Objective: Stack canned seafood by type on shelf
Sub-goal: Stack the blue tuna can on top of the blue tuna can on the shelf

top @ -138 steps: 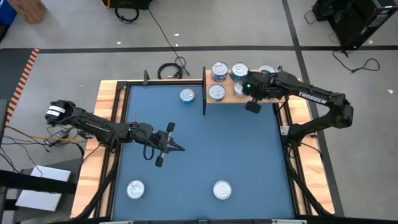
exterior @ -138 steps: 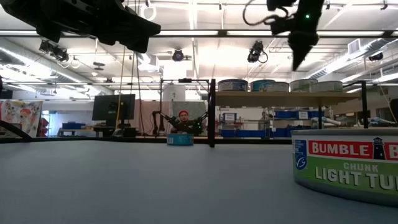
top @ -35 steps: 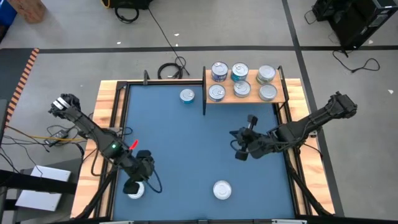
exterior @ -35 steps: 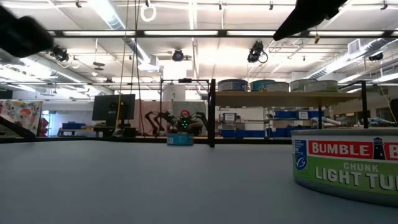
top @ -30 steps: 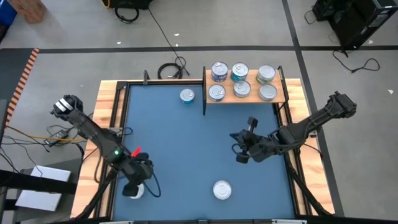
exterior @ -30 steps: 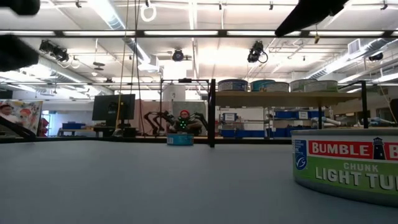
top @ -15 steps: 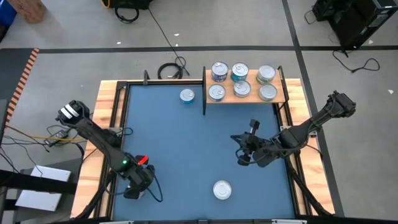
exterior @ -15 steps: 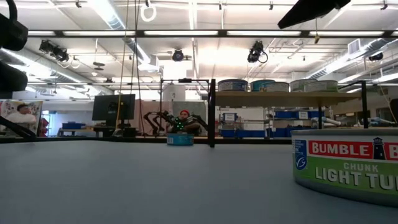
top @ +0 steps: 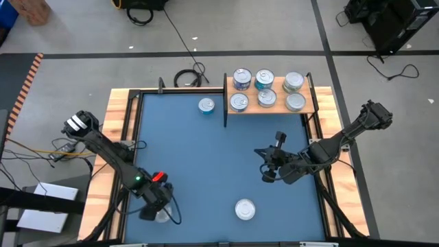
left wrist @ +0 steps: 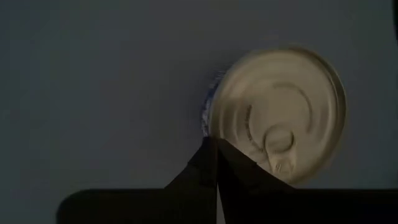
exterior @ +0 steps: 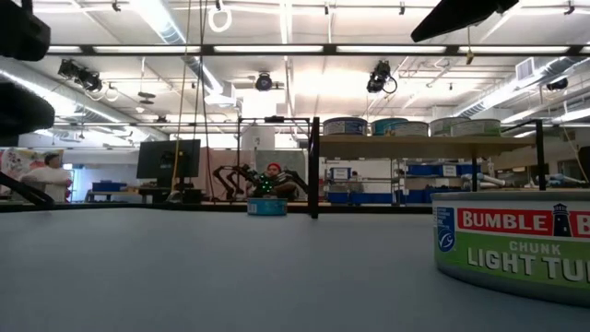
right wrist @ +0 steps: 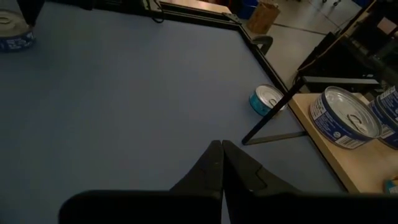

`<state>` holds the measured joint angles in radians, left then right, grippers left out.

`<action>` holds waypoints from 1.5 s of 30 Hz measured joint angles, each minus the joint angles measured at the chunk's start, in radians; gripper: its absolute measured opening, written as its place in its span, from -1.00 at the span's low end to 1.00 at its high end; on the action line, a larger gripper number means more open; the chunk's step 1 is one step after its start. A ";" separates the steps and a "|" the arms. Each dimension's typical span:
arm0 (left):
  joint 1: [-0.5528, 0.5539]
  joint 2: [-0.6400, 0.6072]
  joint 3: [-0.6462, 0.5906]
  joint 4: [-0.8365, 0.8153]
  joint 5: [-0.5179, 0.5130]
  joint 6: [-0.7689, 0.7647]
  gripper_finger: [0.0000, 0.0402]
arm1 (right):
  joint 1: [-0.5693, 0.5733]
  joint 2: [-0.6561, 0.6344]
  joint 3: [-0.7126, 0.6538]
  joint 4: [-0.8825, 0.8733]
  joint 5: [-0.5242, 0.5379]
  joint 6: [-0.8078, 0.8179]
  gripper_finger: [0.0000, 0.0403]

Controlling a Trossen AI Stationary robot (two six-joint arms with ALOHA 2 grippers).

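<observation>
Several cans of seafood (top: 264,89) stand on the wooden shelf (top: 280,88) at the far right. Loose cans rest on the blue mat: one far off beside the shelf (top: 206,106), one at the near edge (top: 245,208), one at the near left (left wrist: 277,115). My left gripper (left wrist: 216,144) is shut and points down at that near-left can's rim. My right gripper (right wrist: 222,144) is shut and hangs above the mat's right middle, away from every can. My left gripper comes from above with its shut fingertips at the rim (left wrist: 214,124) of the near-left can's silver top. The can stands flat on the mat. I cannot tell whether the fingertips touch it.
Black posts rise at the shelf's edges (top: 226,99). Wooden strips frame the mat (top: 118,116). In the low view a large can (exterior: 516,244) stands close at the right. The mat's middle (top: 219,158) lies bare. People show in the room behind.
My left gripper has sunk toward the near-left can and shifted well to the left and toward the table's near edge, so that it now hides most of that can in the high view.
</observation>
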<state>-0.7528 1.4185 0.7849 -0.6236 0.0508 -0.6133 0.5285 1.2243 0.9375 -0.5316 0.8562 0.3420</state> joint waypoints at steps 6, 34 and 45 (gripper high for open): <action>0.035 0.000 0.000 0.034 -0.068 0.005 -0.99 | 0.000 0.000 0.000 0.024 0.000 -0.003 -0.95; 0.067 0.128 0.021 0.185 -0.122 0.167 -1.00 | 0.055 -0.001 0.000 0.032 0.013 -0.003 -0.94; 0.206 0.132 0.016 0.272 -0.213 0.331 -1.00 | 0.055 0.000 0.000 0.038 0.014 -0.004 -0.94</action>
<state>-0.5464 1.5502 0.8005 -0.3511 -0.1618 -0.2827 0.5831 1.2240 0.9379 -0.4932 0.8707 0.3378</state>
